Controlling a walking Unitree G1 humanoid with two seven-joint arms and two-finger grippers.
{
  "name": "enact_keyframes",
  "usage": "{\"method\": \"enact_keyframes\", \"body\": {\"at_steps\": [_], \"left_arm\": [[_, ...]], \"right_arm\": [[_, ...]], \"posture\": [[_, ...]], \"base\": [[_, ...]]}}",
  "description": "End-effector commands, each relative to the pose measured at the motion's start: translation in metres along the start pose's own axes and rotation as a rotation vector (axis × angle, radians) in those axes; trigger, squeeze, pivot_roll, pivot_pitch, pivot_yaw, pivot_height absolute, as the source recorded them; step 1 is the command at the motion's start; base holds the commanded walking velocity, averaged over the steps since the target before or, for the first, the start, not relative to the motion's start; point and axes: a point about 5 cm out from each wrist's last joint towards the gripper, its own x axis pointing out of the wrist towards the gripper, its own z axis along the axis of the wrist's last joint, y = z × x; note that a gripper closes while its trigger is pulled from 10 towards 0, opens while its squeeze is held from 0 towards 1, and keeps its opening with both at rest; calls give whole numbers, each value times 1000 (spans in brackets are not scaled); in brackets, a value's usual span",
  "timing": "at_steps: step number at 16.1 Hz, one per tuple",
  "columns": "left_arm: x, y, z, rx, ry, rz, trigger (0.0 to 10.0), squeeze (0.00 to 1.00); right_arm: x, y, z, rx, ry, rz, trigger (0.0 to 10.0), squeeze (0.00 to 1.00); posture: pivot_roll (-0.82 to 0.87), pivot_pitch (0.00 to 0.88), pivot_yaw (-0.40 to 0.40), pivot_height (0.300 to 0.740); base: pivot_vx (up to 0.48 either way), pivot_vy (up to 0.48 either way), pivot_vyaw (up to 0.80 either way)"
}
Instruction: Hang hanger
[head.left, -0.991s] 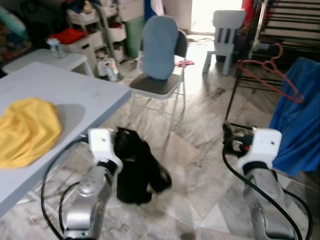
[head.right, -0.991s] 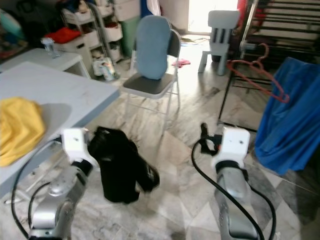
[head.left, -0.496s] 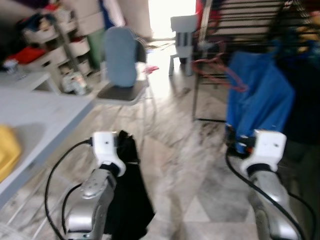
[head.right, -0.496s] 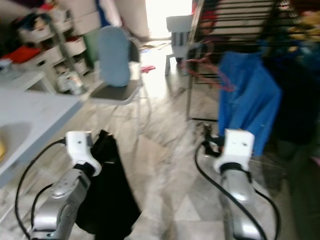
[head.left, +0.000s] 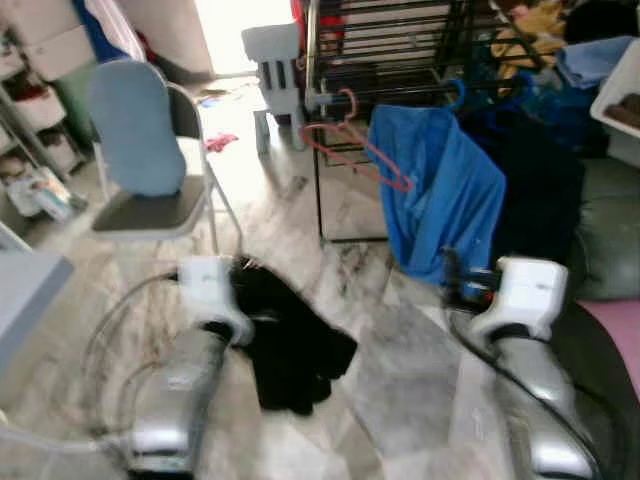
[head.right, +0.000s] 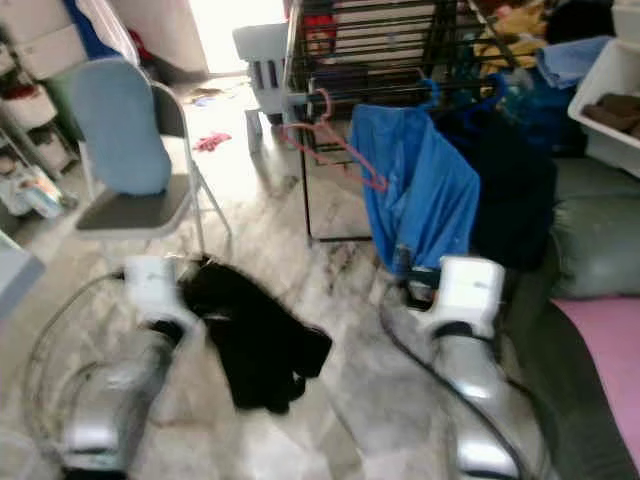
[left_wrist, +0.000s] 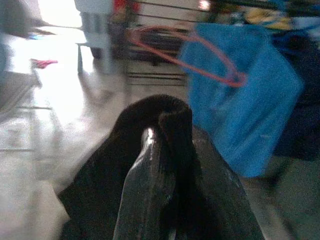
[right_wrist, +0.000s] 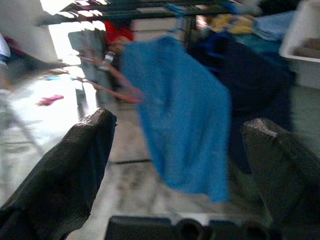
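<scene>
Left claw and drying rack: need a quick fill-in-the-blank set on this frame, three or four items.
1. The left claw is shut on a ____ garment.
2. The right claw is ____ and holds nothing.
3. An empty ____ hanger hangs on the black drying rack.
4. Beside that hanger hangs a ____ cloth.

Missing words: black; open; red; blue

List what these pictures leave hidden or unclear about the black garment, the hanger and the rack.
- Black garment: any hanger inside is hidden by its folds; left gripper fingers buried in cloth in the left wrist view.
- Red hanger: hook contact with the rack is blurred.
- Rack: top cut off by the frame edge.
</scene>
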Motion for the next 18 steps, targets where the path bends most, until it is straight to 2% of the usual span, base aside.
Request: {"method": "enact_keyframes", "body": {"at_steps": [1, 8, 11, 13, 15, 16, 17, 18], "left_arm": [[-3, 12, 8, 27, -30, 35, 10000, 0], [-3, 12, 3, 44, -10, 49, 10000, 0], [-10, 20, -4, 71, -1, 145, 10000, 0], [-12, 24, -11, 55, 23, 186, 10000, 0], [-13, 29, -11, 86, 2, 215, 10000, 0], [-13, 30, -10, 101, -4, 219, 10000, 0], [-12, 36, -7, 133, -21, 243, 10000, 0], [-14, 46, -1, 126, -51, 289, 10000, 0]], "right_arm": [[0, 11, 4, 16, -17, 26, 10000, 0], [0, 11, 2, 5, -12, 37, 10000, 0], [4, 12, -1, -11, -1, 70, 10000, 0], [11, 17, -3, -24, 12, 110, 10000, 0], [20, 26, -5, -46, 16, 157, 10000, 0], [21, 29, -4, -53, 17, 171, 10000, 0], [25, 33, -5, -67, 25, 191, 10000, 0], [28, 38, -4, -71, 19, 231, 10000, 0]], "posture": [[-117, 0, 73, 740], [-116, 0, 67, 740], [-92, 0, 29, 740], [-56, 0, -29, 740], [-11, 0, -117, 740], [-8, 0, -127, 740], [12, 0, -178, 740], [25, 0, -174, 740]], "base": [[364, 311, 0], [356, 320, 0], [105, 117, 0], [0, 0, 0], [0, 0, 0], [0, 0, 0], [0, 0, 0], [0, 0, 0]]}}
